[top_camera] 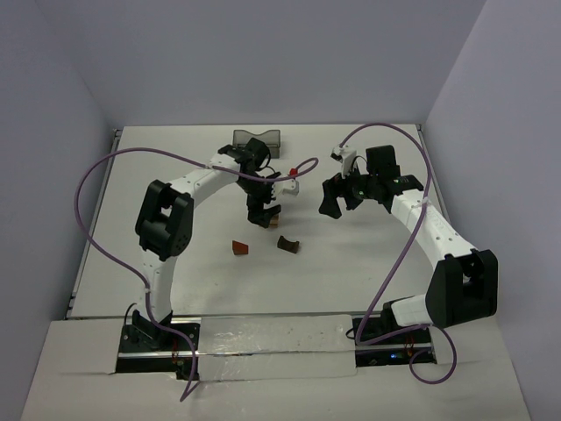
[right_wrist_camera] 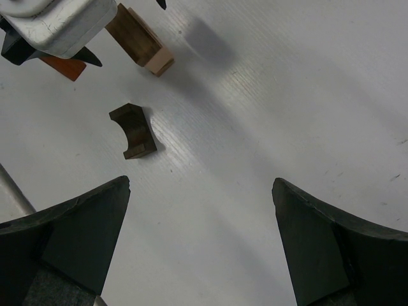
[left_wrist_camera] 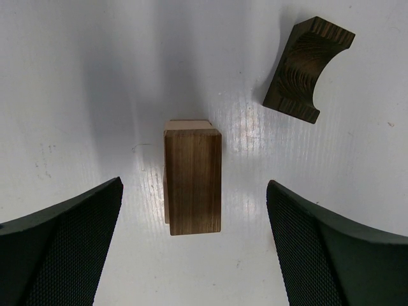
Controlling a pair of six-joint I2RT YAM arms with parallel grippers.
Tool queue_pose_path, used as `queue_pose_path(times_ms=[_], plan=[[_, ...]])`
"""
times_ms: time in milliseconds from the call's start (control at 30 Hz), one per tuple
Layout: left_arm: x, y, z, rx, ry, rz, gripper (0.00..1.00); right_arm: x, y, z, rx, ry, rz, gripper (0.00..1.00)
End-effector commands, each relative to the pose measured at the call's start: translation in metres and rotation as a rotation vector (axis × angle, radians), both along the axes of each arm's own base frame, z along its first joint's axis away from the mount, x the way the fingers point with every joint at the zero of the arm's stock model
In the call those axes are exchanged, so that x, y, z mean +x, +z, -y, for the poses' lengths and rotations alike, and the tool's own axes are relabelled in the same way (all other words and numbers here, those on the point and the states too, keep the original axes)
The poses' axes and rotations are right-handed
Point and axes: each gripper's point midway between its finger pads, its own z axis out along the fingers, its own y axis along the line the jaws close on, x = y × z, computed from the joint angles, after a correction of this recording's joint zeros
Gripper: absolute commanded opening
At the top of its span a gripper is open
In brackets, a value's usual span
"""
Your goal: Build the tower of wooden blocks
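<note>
Now the left pincer (top_camera: pixel 263 213) is hovering wide open and empty above a brown block (left_wrist_camera: pixel 192 182) touching a tan block (right_wrist_camera: pixel 163 64) on the surface (left_wrist_camera: pixel 76 76), the dark arch (left_wrist_camera: pixel 309 70) lying near them. The right pincer (right_wrist_camera: pixel 201 185) is gaping open too, holding nothing.

This is a robotics lab test cell: a white tabletop (top_camera: pixel 351 281) boxed in by plain pale walls (top_camera: pixel 263 61). The left arm (top_camera: pixel 188 189) and the right arm (top_camera: pixel 429 232), both white and black, are bolted at its near edge. Loose purple cables (top_camera: pixel 92 189) loop from the arms to their bases, and the props on it are small wood blocks (top_camera: pixel 239 248) and a dark bin (top_camera: pixel 257 139).
</note>
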Motion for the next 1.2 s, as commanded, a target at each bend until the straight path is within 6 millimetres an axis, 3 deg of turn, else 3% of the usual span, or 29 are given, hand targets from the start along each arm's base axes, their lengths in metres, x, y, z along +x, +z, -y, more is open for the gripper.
queue_pose_path(times_ms=[0, 200, 333, 433, 533, 633, 700, 800, 833, 967, 1100, 1167], plan=[[0.011, 0.057, 0.013, -0.083, 0.0, 0.113, 0.99, 0.014, 0.018, -0.003, 0.023, 0.009, 0.071, 1.0], [0.018, 0.093, 0.007, -0.102, 0.025, 0.193, 0.99, 0.014, 0.021, -0.003, 0.025, 0.008, 0.081, 1.0], [0.025, 0.137, 0.0, -0.163, 0.077, 0.268, 0.99, 0.013, 0.022, -0.004, 0.027, 0.01, 0.086, 1.0], [0.037, 0.174, -0.016, -0.251, 0.172, 0.308, 0.99, 0.01, 0.026, -0.008, 0.032, 0.025, 0.094, 1.0], [0.04, 0.196, -0.036, -0.347, 0.272, 0.285, 0.99, 0.004, 0.025, -0.015, 0.018, 0.052, 0.103, 1.0], [0.043, 0.205, -0.062, -0.407, 0.387, 0.269, 0.99, -0.006, 0.02, -0.03, -0.008, 0.11, 0.105, 1.0], [0.042, 0.214, -0.082, -0.473, 0.49, 0.296, 0.99, -0.017, 0.009, -0.042, -0.057, 0.155, 0.104, 1.0], [0.036, 0.219, -0.095, -0.537, 0.57, 0.325, 0.99, -0.033, -0.007, -0.061, -0.122, 0.217, 0.105, 1.0], [0.036, 0.221, -0.108, -0.577, 0.681, 0.312, 0.99, -0.043, -0.016, -0.072, -0.156, 0.259, 0.109, 1.0], [0.024, 0.216, -0.129, -0.596, 0.846, 0.31, 0.99, -0.061, -0.04, -0.094, -0.203, 0.335, 0.067, 0.99], [-0.004, 0.21, -0.136, -0.599, 0.778, 0.269, 0.99, -0.058, -0.06, -0.105, -0.226, 0.341, 0.005, 0.97], [-0.008, 0.207, -0.139, -0.591, 0.788, 0.258, 0.99, -0.056, -0.077, -0.107, -0.252, 0.338, -0.047, 0.96]])
